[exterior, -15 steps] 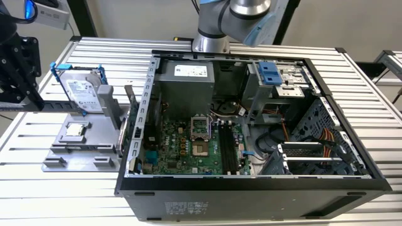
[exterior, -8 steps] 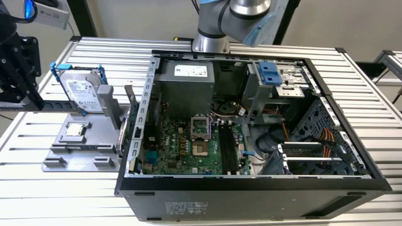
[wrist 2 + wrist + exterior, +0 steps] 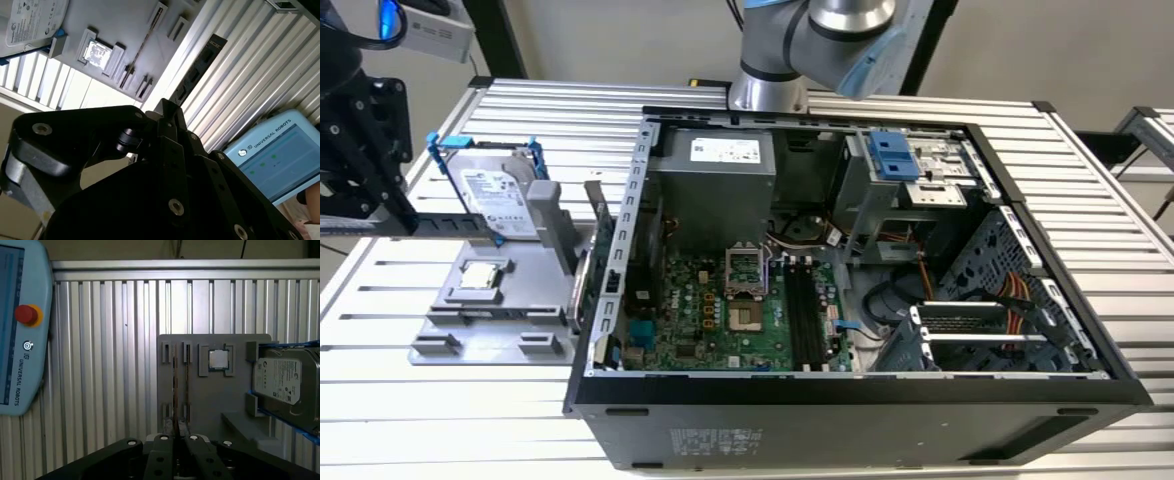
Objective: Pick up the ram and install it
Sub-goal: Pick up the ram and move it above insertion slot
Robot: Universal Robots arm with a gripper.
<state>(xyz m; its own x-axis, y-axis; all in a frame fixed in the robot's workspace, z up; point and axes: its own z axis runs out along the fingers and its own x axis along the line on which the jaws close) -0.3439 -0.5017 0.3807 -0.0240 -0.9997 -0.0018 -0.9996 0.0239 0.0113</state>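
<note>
The ram is a dark narrow stick with black chips. It juts level from my black gripper at the exterior view's far left, over the grey holder tray. In the second wrist view the ram reaches out from the gripper over the ribbed table. In the first wrist view it shows edge-on as a thin line running into the closed fingertips of the gripper. The gripper is shut on the ram. A second thin stick stands in a tray slot beside it.
An open computer case lies to the exterior view's right, with long memory slots on its green motherboard. The tray also carries a silver hard drive in a blue frame and a square processor chip. A light-blue teach pendant lies on the table.
</note>
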